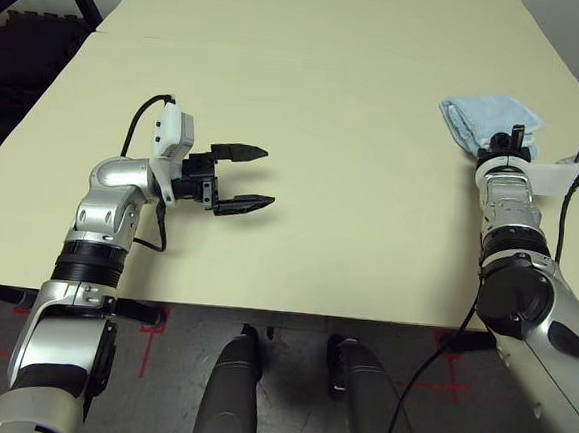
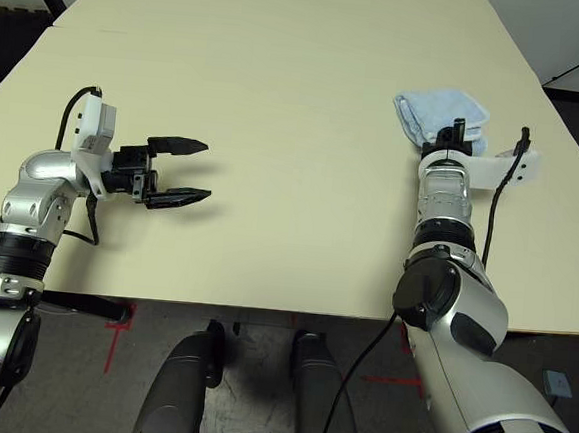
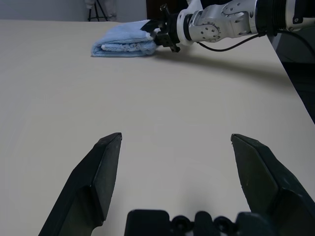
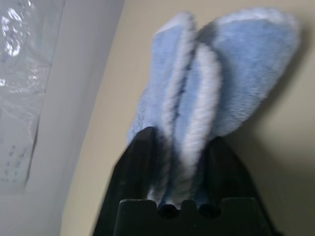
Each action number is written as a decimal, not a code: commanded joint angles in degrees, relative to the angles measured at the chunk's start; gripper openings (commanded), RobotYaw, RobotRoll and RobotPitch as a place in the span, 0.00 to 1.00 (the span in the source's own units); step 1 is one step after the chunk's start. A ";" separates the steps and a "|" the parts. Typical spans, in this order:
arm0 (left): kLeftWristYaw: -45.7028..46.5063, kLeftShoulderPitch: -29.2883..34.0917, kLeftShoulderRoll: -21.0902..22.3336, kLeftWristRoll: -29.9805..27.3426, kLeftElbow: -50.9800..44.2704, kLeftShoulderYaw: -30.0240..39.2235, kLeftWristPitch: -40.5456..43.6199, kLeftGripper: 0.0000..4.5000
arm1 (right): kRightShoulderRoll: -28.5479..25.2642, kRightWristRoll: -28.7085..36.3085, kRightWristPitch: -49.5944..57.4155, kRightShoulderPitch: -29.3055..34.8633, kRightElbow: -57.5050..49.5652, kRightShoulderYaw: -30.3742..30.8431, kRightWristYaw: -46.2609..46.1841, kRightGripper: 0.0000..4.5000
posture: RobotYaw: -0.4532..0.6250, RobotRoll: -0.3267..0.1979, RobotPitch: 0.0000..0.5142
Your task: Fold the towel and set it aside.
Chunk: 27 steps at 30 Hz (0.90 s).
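Cream-coloured and bare, the table (image 1: 308, 108) runs from the robot's body to the far wall, with a seam between two tabletops near its far left; dark floor with red tape marks lies beneath its near edge, and a black frame stands off the far left corner. The towel (image 1: 488, 120) is light blue terry cloth, folded into a thick bundle whose pale stitched edges stack in layers; it lies flat on the table at the right side, directly in front of the right gripper (image 1: 507, 143); the layered near end of the bundle sits between that gripper's two black fingers (image 4: 142, 157), which stand on either side of the cloth and touch it, though whether they press it or have let go cannot be told. The left gripper (image 1: 257, 181) hovers over bare table well apart from the towel, pointing toward it across the surface, its fingers spread wide with nothing between them; a black cable loops behind its wrist.
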 commanded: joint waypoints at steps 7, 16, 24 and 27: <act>-0.50 0.01 -0.68 0.91 1.18 -0.88 -0.77 1.00 | 4.73 -0.19 13.22 9.09 -23.89 4.61 -15.78 0.99 | 0.41 0.62 0.35; -0.45 -0.47 -0.88 0.96 2.36 -0.56 -0.91 1.00 | -1.59 -1.56 32.69 19.56 -49.96 11.65 -23.06 0.99 | 0.39 0.62 0.36; 3.19 -0.56 -1.62 0.49 1.97 0.75 0.35 1.00 | -16.86 -11.69 32.44 18.32 -44.36 24.05 -2.77 0.99 | 0.41 0.62 0.37; 12.93 -1.38 -3.32 0.22 2.08 3.90 2.79 1.00 | -19.41 -18.66 19.54 16.24 -38.61 29.14 7.75 0.99 | 0.41 0.62 0.36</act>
